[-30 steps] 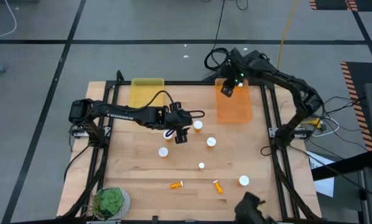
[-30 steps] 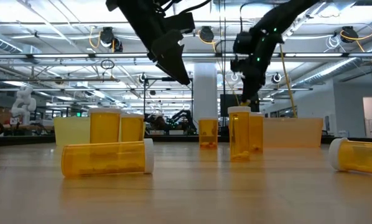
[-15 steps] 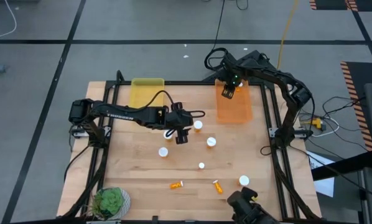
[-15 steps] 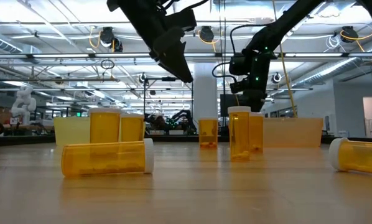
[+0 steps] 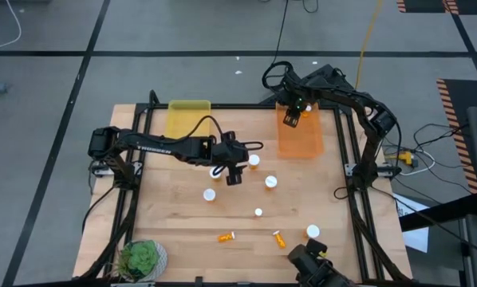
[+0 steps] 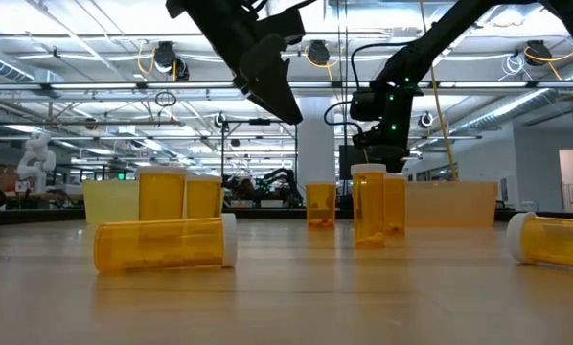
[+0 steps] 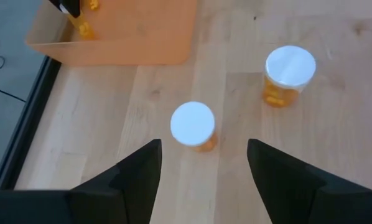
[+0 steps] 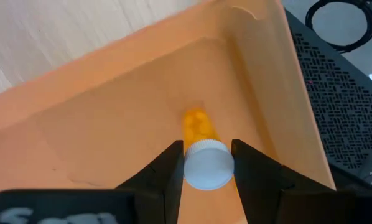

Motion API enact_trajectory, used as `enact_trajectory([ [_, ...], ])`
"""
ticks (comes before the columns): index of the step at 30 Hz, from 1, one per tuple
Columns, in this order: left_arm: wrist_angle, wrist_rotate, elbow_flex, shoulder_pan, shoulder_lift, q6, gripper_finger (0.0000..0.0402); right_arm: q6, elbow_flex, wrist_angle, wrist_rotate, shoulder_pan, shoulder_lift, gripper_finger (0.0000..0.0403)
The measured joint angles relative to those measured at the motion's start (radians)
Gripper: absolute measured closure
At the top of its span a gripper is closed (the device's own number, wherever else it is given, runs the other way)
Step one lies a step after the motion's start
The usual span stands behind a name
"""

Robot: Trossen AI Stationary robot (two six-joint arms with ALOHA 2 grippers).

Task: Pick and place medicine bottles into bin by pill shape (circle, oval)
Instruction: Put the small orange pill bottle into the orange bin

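Note:
Several medicine bottles, orange with white caps, are scattered on the wooden table (image 5: 183, 215). Some stand upright (image 5: 254, 161) (image 5: 270, 182) (image 5: 210, 194); two lie on their sides (image 5: 226, 237) (image 5: 279, 238). My left gripper (image 5: 233, 176) hangs open above the table's middle. In the left wrist view (image 7: 204, 168), one upright bottle (image 7: 193, 126) stands just ahead of its fingers, untouched. My right gripper (image 5: 290, 118) is over the far left part of the orange bin (image 5: 302, 139), shut on a medicine bottle (image 8: 197, 130). My right gripper pinches the bottle's white cap (image 8: 205, 164) between its two fingers (image 8: 168, 169), one on each side. The orange body reaches out past the fingertips, down toward the orange bin's floor (image 8: 111, 130). I cannot tell whether its far end touches the floor.
A yellow bin (image 5: 188, 119) stands at the far left, beside the orange one. A potted plant (image 5: 140, 257) sits at the near left corner. More upright bottles (image 5: 258, 212) (image 5: 312, 231) stand toward the near right. A black frame (image 5: 346, 159) borders the table.
My right arm has drawn its elbow in toward the far edge. Its gripper, still shut on the bottle, has sunk a little over the orange bin. My left gripper has stayed open above the table's middle.

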Motion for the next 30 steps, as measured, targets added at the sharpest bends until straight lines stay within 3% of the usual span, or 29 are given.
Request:
enact_trajectory([
  [23, 0.000, 0.000, 0.000, -0.001, 0.000, 0.001, 0.0160, -0.041, 0.000, 0.039, -0.003, 0.000, -0.002, 0.0244],
  [30, -0.001, 0.000, 0.000, -0.005, 0.000, 0.001, 0.0160, 0.002, -0.001, -0.016, -0.008, 0.016, -0.074, 0.0228],
])
